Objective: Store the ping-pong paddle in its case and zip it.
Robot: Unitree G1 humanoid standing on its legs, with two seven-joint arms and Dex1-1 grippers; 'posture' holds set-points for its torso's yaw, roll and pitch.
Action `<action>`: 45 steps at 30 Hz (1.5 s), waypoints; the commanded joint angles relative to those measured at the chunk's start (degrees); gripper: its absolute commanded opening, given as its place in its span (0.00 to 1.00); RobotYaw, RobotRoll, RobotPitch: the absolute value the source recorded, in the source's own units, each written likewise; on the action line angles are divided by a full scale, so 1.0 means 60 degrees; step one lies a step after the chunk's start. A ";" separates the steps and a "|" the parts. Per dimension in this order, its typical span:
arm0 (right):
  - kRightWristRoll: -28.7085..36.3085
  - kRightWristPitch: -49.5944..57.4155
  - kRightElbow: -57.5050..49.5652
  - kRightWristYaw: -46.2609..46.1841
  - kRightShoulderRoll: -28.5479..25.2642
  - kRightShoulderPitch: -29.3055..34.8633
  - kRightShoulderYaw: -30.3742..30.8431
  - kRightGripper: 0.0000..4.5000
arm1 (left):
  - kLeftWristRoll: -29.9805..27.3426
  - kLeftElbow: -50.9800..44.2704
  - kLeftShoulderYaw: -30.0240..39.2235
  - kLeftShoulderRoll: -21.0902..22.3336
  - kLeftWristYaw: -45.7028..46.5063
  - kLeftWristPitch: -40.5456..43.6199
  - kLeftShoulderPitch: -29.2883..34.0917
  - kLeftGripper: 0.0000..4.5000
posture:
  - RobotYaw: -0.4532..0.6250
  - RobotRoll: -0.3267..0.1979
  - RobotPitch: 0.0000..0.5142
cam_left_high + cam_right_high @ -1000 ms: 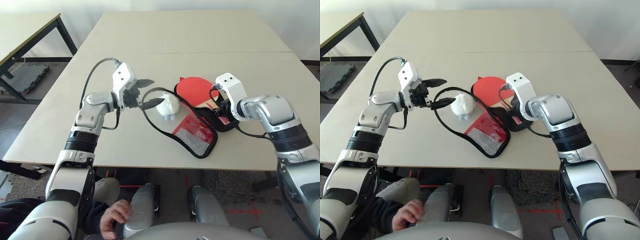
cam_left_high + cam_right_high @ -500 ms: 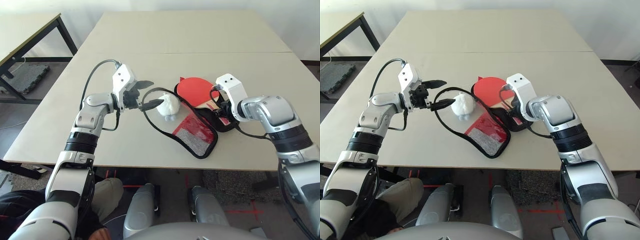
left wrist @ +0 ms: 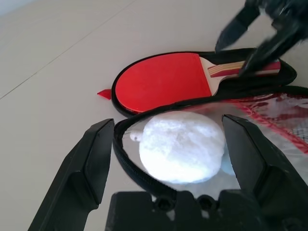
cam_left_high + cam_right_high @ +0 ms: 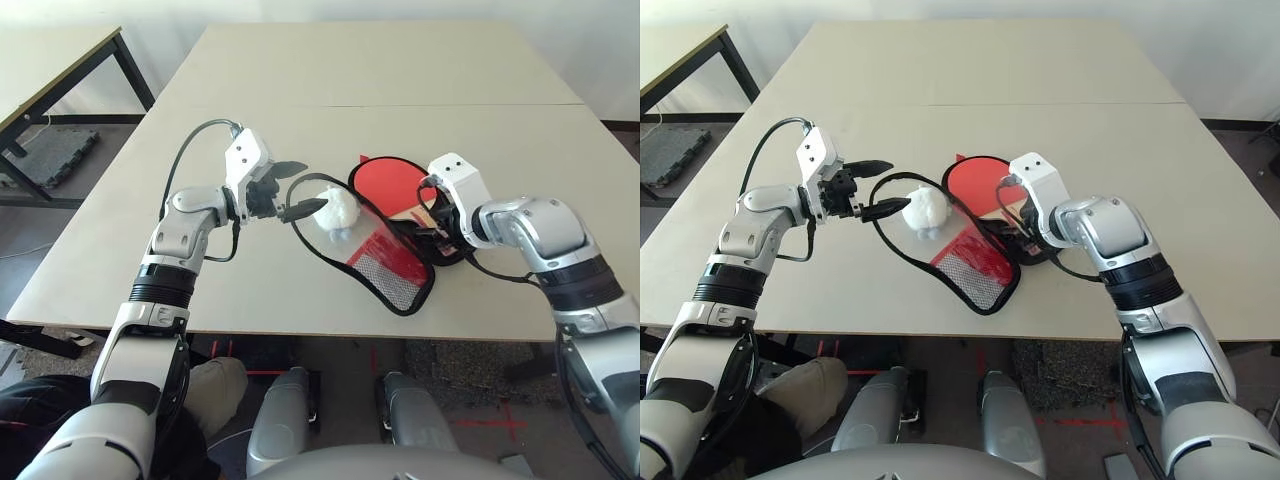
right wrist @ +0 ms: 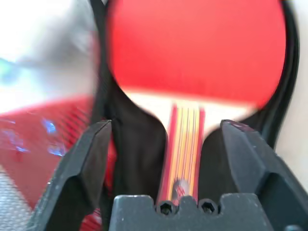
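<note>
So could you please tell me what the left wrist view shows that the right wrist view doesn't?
Left wrist view alone: the white pompom between the open left gripper, the bare table, the paddle's whole outline and the right gripper over the handle. Right wrist view alone: the handle's stripes close up between the open right gripper's own fingers. Both share: the paddle lying in the open case.

One ping-pong paddle (image 4: 388, 184), one case (image 4: 385, 262), one pompom (image 4: 336, 210) and two tables (image 4: 420, 70) appear.
</note>
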 commanded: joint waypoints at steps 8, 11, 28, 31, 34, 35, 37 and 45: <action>0.0609 -0.2254 -0.0085 0.1961 -0.1635 0.0302 -0.1319 0.99 | -0.0011 0.0049 0.0398 0.1580 -0.0488 0.0279 -0.0054 1.00 | 0.49 0.62 0.17; 0.0462 -0.2956 0.0431 0.2079 -0.1980 0.0335 -0.1669 0.99 | 0.0016 0.0033 0.0500 0.2215 -0.0806 0.0462 0.0082 1.00 | 0.49 0.62 0.17; 0.0406 -0.3658 0.1153 0.2196 -0.2223 0.0595 -0.2086 0.99 | 0.0142 -0.2364 -0.1243 0.2009 -0.1904 0.1905 0.1129 1.00 | 0.48 0.62 0.16; 0.0382 -0.3707 0.1175 0.2117 -0.2221 0.0669 -0.2114 0.99 | -0.0040 -0.2412 -0.1348 0.1622 -0.1954 0.2013 0.0815 1.00 | 0.48 0.62 0.16; 0.0381 -0.3691 0.1164 0.2025 -0.2227 0.0789 -0.2175 0.99 | -0.0191 -0.2244 -0.1381 0.1134 -0.1980 0.2080 0.0318 1.00 | 0.48 0.62 0.15; 0.0378 -0.3691 0.1175 0.2006 -0.2241 0.0820 -0.2189 0.99 | -0.0217 -0.2185 -0.1401 0.1007 -0.2014 0.2098 0.0176 1.00 | 0.47 0.62 0.15; 0.0412 -0.3505 0.1190 0.1929 -0.2316 0.0908 -0.2300 0.99 | -0.0294 -0.1924 -0.1455 0.0558 -0.2057 0.1990 -0.0258 1.00 | 0.47 0.62 0.15; 0.0551 -0.3106 0.1054 0.1760 -0.2612 0.1355 -0.2809 0.99 | 0.0160 0.0640 -0.1465 -0.1695 -0.1106 0.0442 -0.2084 1.00 | 0.42 0.62 0.14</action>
